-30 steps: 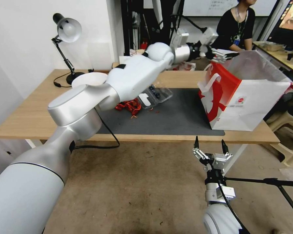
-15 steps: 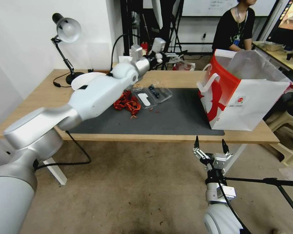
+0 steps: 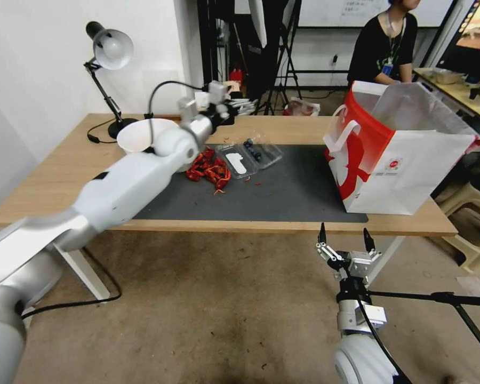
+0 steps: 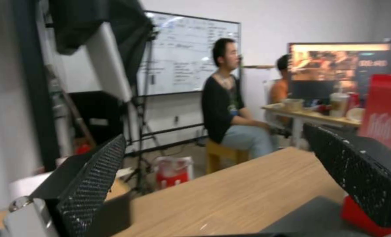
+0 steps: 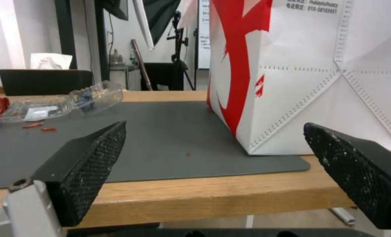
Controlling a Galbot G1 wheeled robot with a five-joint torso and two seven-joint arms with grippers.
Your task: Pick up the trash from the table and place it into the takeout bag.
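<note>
one takeout bag (image 3: 405,170), two open hands

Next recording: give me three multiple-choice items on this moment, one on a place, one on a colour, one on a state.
1. Where does the large white-and-red paper takeout bag stand?
A on the floor
B at the right end of the dark grey mat
C beside the lamp

2. What colour is the scrap pile beside the clear plastic clamshell?
A red
B green
C yellow

3. The right gripper is:
A shut on a cup
B open, empty
C inside the bag

B: bag sits on the mat's right end.
A: red scraps.
B: its fingers are spread in front of the table edge.
</note>
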